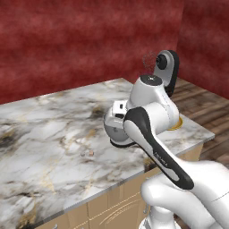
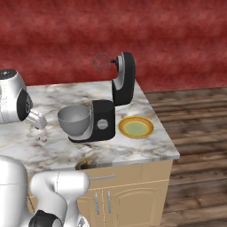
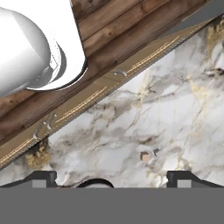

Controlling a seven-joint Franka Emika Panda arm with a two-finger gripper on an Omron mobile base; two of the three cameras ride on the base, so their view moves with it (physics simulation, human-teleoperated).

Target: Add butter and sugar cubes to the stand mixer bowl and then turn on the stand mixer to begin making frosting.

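Note:
The black stand mixer (image 2: 101, 124) stands on the marble counter with its head (image 2: 124, 77) tilted up and back. In its cradle sits the grey metal stand mixer bowl (image 2: 74, 119), whose rim also peeks out from behind my arm (image 1: 112, 127). The tiny sugar cubes (image 2: 43, 138) lie on the counter left of the bowl (image 1: 87, 153). My gripper (image 3: 111, 177) hangs open above the counter near them, and no cube lies between the fingertips (image 3: 43, 177). From the right base the gripper (image 2: 42, 125) shows just above the cubes. The butter is out of view.
A flat yellow-rimmed plate (image 2: 136, 127) lies right of the mixer near the counter's right edge. The counter's front edge and cabinet fronts (image 3: 100, 89) run close by the hand, with wood floor beyond. A wide stretch of marble (image 1: 40, 129) extends to the left.

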